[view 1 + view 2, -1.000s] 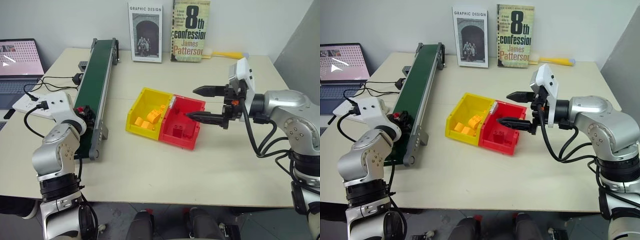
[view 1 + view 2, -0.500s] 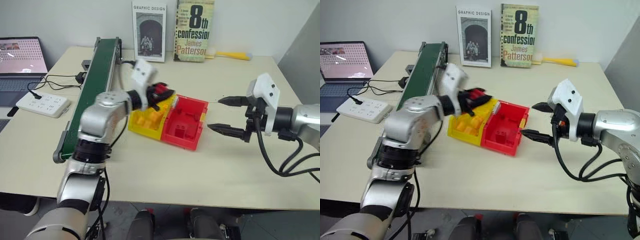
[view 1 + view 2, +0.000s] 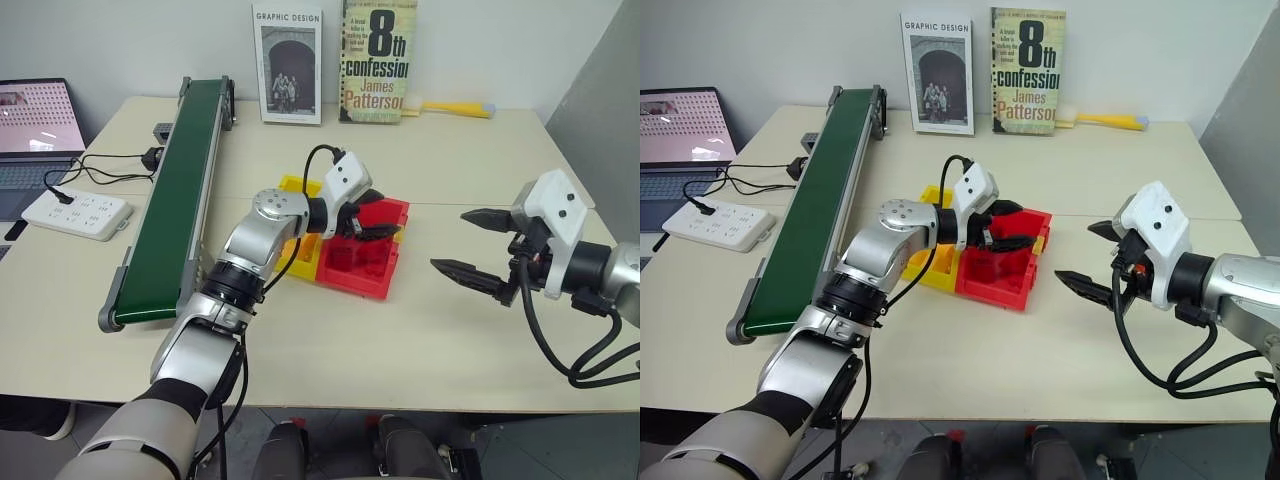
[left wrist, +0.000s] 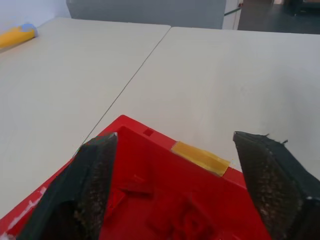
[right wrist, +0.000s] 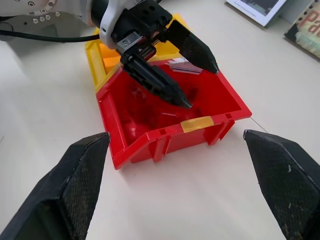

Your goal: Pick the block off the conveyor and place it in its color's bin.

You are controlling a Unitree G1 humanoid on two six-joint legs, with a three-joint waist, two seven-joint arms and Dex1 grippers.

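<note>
My left gripper [image 3: 385, 215] hangs open just over the red bin [image 3: 375, 285], with nothing between its fingers. The right wrist view shows its two black fingers [image 5: 160, 82] spread above the bin's inside. Small red block shapes [image 3: 345, 257] lie on the bin's floor; they are hard to tell from the red plastic around them. My right gripper [image 3: 450, 238] is open and empty above the table, right of the bin and apart from it. The dark green conveyor [image 3: 175, 210] runs along the left, its belt bare.
A yellow bin [image 3: 930, 272] joined to the red one holds yellow blocks. Two books [image 3: 378, 60] stand at the back, with a yellow tool [image 3: 455, 108] beside them. A laptop [image 3: 35, 110], a power strip [image 3: 75, 213] and cables lie left of the conveyor.
My left arm swung from the conveyor's near end to the bins with a red block in its fingers, then opened over the red bin. My right gripper drew back to the right.
</note>
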